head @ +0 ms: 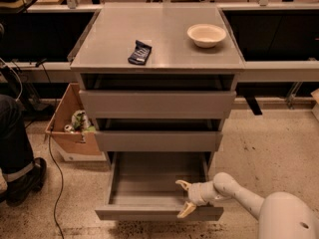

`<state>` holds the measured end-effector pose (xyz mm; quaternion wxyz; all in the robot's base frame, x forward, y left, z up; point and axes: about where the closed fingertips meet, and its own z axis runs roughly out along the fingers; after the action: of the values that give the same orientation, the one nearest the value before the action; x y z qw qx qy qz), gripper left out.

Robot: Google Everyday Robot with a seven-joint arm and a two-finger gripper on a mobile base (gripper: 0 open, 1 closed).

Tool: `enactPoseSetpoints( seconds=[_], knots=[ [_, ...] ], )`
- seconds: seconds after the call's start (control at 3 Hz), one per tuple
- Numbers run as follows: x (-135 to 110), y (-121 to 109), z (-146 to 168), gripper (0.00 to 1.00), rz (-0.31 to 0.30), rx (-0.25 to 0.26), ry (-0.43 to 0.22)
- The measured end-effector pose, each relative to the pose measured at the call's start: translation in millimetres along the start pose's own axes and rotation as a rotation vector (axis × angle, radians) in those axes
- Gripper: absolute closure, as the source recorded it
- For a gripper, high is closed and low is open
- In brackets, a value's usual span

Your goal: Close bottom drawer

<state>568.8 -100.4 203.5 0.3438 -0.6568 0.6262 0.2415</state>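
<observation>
The claw [183, 198] was found nearest, at the right end of the front edge of the bottom drawer [149, 180]. Its fingers were spread wide, one over the tray and one over the front panel, and nothing was gripped. The bottom drawer was noted pulled well out. It was judged rigid, smooth-faced and handleless; a flat push on the front panel, nearer its middle, is advised to avoid skewing. Beyond, the middle drawer front [158, 141] and top drawer front [157, 103] were noted, then a bowl [206, 35] and dark packet [140, 52] on the counter [164, 39]
</observation>
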Motion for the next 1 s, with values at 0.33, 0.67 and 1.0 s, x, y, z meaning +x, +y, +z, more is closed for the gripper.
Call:
enactPoseSetpoints(
  seconds=[0.33, 0.67, 1.0],
  knots=[
    [2, -9, 4, 0.4, -0.021, 0.024, 0.0],
    [-2, -19, 1, 0.63, -0.041, 0.052, -0.003],
    [-9, -28, -3, 0.86, -0.055, 0.077, -0.011]
  ],
)
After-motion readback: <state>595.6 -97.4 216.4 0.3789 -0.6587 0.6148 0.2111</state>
